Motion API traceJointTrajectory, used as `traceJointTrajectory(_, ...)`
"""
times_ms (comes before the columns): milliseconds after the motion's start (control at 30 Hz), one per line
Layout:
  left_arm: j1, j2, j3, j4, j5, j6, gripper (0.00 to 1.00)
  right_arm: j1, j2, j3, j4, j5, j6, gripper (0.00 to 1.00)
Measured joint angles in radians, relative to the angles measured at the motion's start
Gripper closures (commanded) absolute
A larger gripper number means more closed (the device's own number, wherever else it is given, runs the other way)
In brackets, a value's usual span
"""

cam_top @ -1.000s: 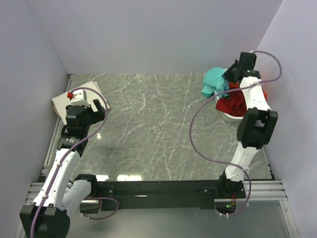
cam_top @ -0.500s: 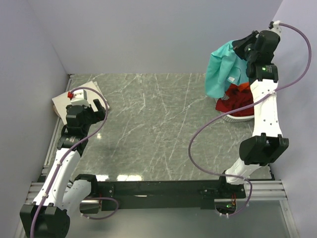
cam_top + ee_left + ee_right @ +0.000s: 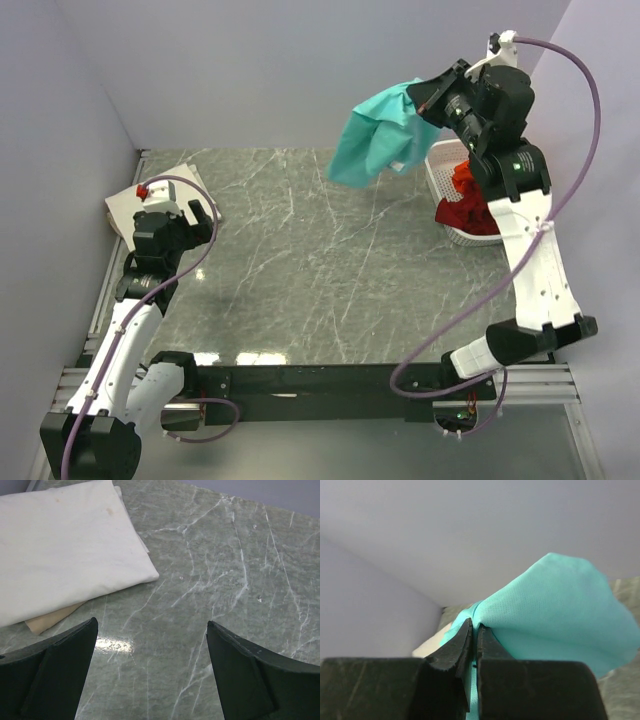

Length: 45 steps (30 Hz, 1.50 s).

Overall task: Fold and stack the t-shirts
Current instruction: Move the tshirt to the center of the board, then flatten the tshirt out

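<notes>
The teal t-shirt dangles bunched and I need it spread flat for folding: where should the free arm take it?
I'd pinch the lowest hanging corner of the teal t-shirt, coming from the left; the right gripper clamps its top, so that free edge hangs clear.

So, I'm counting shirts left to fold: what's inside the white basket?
A dark red shirt lies heaped in the white basket. The right arm crosses the basket's right side, so anything there, or underneath the red cloth, cannot be seen.
</notes>
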Motion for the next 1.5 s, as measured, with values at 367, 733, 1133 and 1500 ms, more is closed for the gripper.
traceJointTrajectory(367, -0.006, 0.000, 0.000, 0.002, -0.008, -0.003, 0.10, 0.100, -0.209, -0.476, 0.010, -0.074, 0.140, 0.28)
traceJointTrajectory(733, -0.417, 0.076, -0.005, -0.052, -0.161, -0.144, 0.11, 0.110, -0.114, -0.998, -0.095, -0.017, 0.053, 0.12)
traceJointTrajectory(1133, -0.472, 0.101, -0.145, -0.176, -0.202, -0.464, 0.30, 0.115, -0.246, -1.183, -0.022, -0.055, 0.061, 0.18)
traceJointTrajectory(1500, -0.513, 0.178, -0.216, -0.183, -0.127, -0.560, 0.47, 0.123, -0.233, -1.204, 0.021, -0.092, 0.080, 0.20)
